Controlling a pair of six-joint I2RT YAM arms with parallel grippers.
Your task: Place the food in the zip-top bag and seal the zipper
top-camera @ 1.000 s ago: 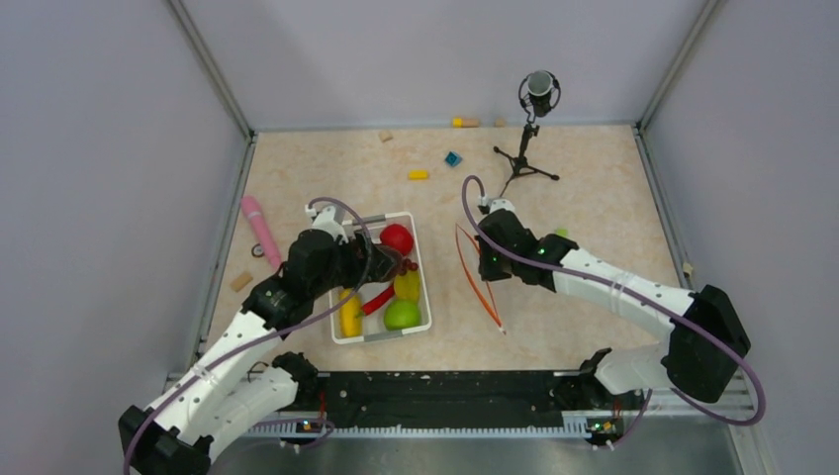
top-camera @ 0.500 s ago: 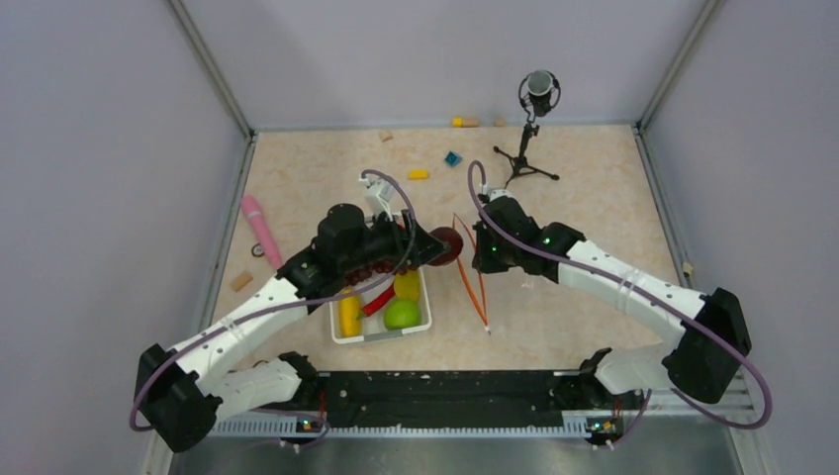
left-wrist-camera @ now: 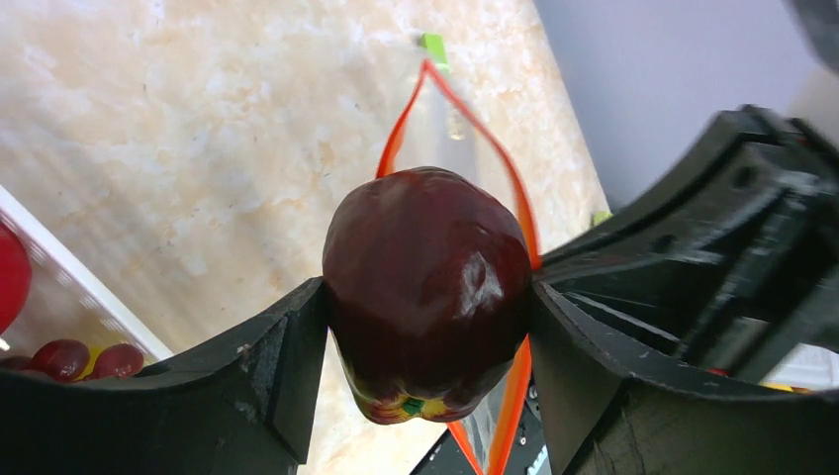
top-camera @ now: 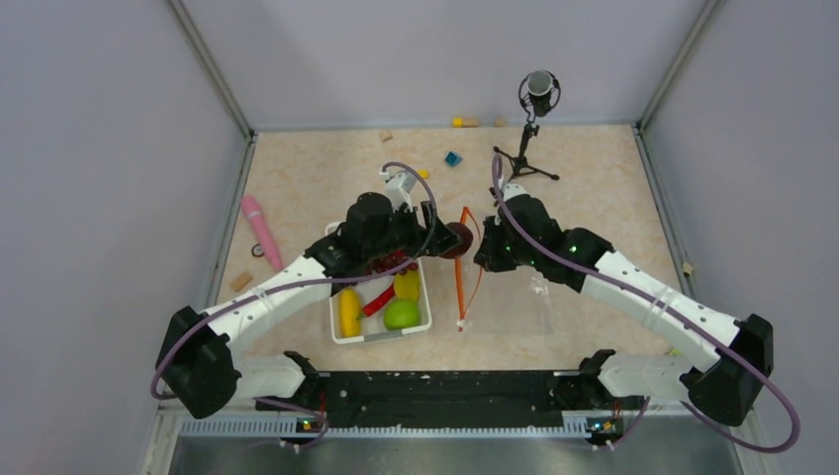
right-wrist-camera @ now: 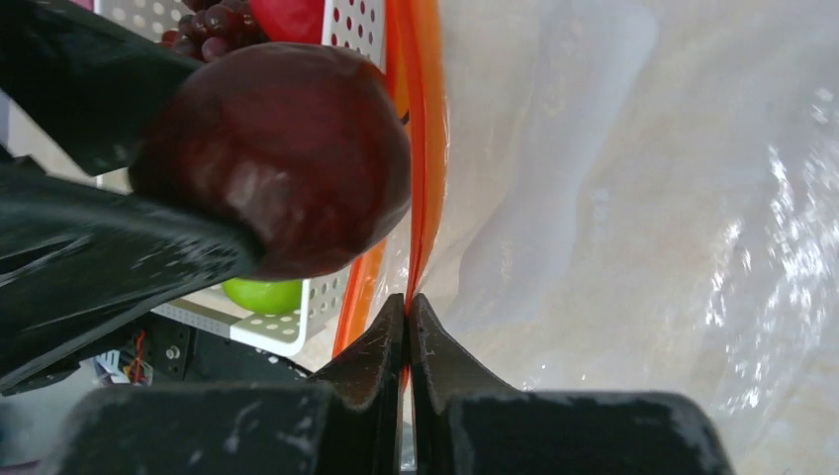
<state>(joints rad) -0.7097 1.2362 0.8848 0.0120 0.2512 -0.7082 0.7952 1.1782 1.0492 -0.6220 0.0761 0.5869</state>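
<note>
My left gripper is shut on the maroon fruit and holds it just right of the white basket, at the bag's mouth. In the left wrist view the fruit fills the gap between the fingers, with the orange-red zipper open in a loop behind it. My right gripper is shut on one zipper strip and holds that edge up. The clear zip-top bag lies right of the zipper. Green fruit, red chili, yellow pieces and grapes are in the basket.
A microphone on a small tripod stands at the back right. A pink stick lies at the left. Small blocks are scattered along the back. Grey walls close three sides.
My left gripper lifted the maroon fruit out of the basket and carried it right to the bag's mouth. My right gripper moved up and back, holding the zipper edge.
</note>
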